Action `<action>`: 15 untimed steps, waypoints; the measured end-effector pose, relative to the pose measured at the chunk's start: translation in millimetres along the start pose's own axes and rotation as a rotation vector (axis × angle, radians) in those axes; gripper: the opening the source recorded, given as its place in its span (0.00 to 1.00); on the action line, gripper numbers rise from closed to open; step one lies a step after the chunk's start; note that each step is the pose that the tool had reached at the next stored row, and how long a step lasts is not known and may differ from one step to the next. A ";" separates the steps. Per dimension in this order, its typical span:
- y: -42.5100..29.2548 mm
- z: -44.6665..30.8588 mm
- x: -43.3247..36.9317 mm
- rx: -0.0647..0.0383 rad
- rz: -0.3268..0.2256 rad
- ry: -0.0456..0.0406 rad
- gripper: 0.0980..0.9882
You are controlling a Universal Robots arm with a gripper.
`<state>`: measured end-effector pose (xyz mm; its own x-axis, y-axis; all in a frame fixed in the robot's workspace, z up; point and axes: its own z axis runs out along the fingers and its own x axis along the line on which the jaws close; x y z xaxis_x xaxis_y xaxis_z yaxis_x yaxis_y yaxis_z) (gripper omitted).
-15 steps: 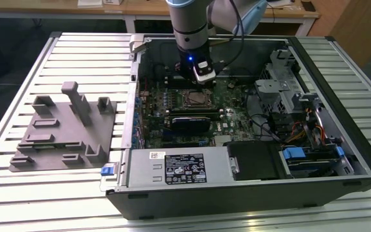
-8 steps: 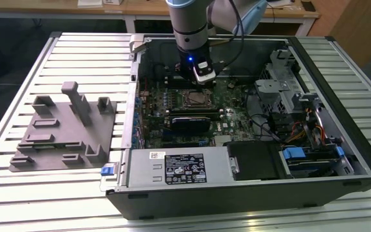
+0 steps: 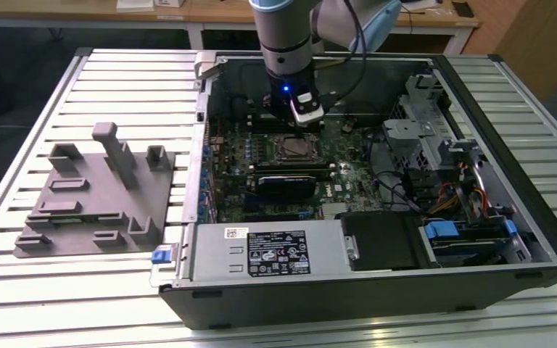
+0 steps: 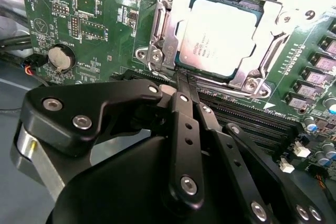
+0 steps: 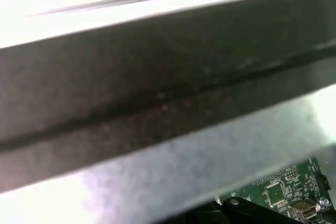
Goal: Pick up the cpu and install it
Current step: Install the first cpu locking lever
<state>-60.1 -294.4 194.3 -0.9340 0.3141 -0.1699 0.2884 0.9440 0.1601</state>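
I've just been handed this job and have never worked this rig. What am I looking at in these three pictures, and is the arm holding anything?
The exterior view looks down at an open computer case lying on a slatted metal table. The grey column reaching down into the case is the robot arm, with its gripper just above the green motherboard. To the exterior view's left of the case sits a grey plastic fixture plate.

The second wrist view rides on the arm and looks past the black gripper. Its fingers are pressed together with nothing between them. Just beyond them the cpu, a square chip with a silvery top, lies inside the metal socket frame on the motherboard.

The first wrist view mostly shows a dark case wall close up, with a corner of the motherboard.
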 end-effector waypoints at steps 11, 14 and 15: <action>4.1 -25.2 -4.4 0.000 0.000 0.0002 0.01; 4.7 -28.7 -5.0 0.000 0.000 0.0001 0.01; 4.7 -28.7 -5.0 0.000 0.000 0.0002 0.01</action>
<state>-60.1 -294.4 223.8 -0.9341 0.3142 -0.1697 0.2885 0.9440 0.1600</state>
